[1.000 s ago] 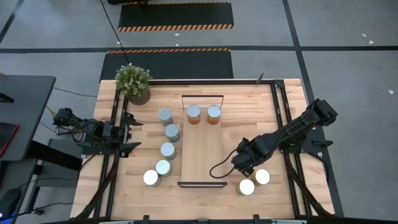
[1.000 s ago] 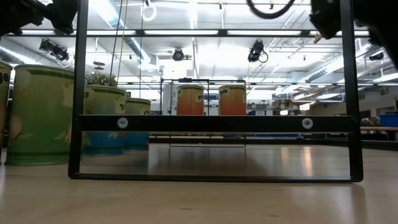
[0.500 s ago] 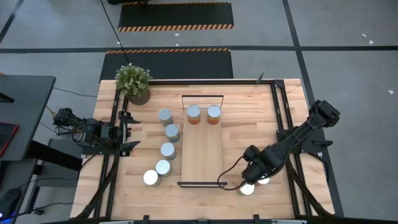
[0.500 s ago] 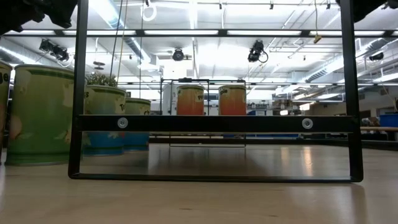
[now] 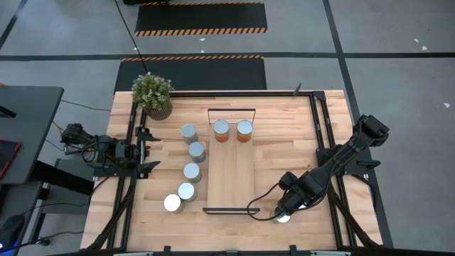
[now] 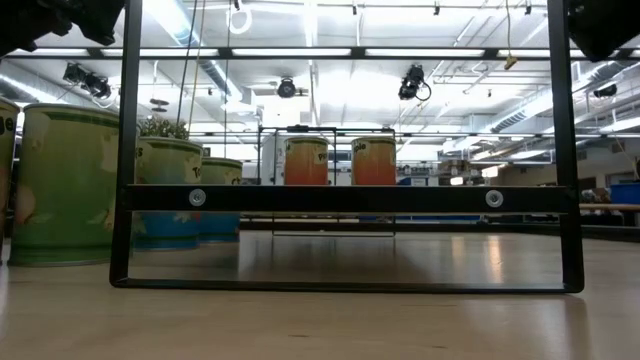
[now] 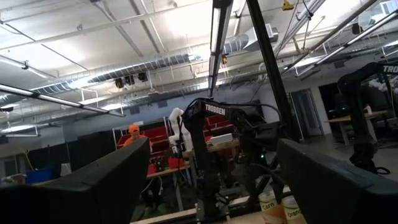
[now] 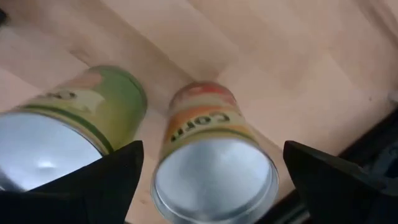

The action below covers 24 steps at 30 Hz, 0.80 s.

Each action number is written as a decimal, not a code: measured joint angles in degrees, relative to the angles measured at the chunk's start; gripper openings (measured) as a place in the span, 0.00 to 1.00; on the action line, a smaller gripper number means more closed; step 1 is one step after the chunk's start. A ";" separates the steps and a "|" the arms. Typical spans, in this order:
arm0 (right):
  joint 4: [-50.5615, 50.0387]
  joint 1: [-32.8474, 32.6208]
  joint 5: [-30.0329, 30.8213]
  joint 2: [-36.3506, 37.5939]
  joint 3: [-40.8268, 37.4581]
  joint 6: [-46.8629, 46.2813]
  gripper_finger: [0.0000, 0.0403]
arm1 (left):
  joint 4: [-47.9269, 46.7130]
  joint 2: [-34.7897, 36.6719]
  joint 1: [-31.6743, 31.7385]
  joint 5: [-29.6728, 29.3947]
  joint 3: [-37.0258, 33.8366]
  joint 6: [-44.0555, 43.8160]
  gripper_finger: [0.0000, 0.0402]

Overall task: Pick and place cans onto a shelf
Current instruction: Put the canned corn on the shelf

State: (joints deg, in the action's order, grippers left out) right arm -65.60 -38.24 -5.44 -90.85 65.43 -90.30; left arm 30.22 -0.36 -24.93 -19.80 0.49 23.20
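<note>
Two orange cans (image 5: pixel 222 130) (image 5: pixel 244 130) stand on the far end of the shelf (image 5: pixel 231 171), a light-wood board with black bars at its short ends. Several grey-green cans (image 5: pixel 192 171) stand in a row on the table left of it. My right gripper (image 8: pixel 211 152) hangs open, pointing down, over two cans at the near right: an orange can (image 8: pixel 214 168) lies below and between its fingers, untouched, with a green can (image 8: pixel 68 137) beside it. In the high view the gripper (image 5: pixel 288 205) hides one of them; the other can (image 5: pixel 283 216) shows. My left gripper (image 5: pixel 147 149) waits open at the left edge.
A potted plant (image 5: pixel 152 94) stands at the far left corner. Black frame rails (image 5: pixel 321 135) run along both sides of the table. In the low view the shelf's near end bar (image 6: pixel 345 197) fills the foreground. Bare wood lies between the shelf and the right rail.
My right gripper has moved from beside the shelf's near end toward the table's near edge and a little down, coming over the two cans at the near right and covering one of them in the high view. The cans have not moved.
</note>
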 joint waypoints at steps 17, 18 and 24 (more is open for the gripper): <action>0.04 -0.39 -3.93 0.05 -1.32 1.43 0.81 | 0.00 0.00 0.00 -0.02 -0.01 -0.33 0.89; -0.27 -0.39 -3.64 0.07 -1.31 2.19 0.81 | 0.00 0.00 -0.02 -0.02 -0.01 -0.35 0.89; -9.62 2.67 -1.38 0.07 3.17 9.11 0.84 | 0.32 0.00 -0.01 -0.04 -0.02 0.41 0.89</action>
State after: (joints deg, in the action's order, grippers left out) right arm -75.22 -35.57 -6.82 -90.78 68.61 -81.19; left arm 30.53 -0.36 -24.94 -19.84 0.47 23.61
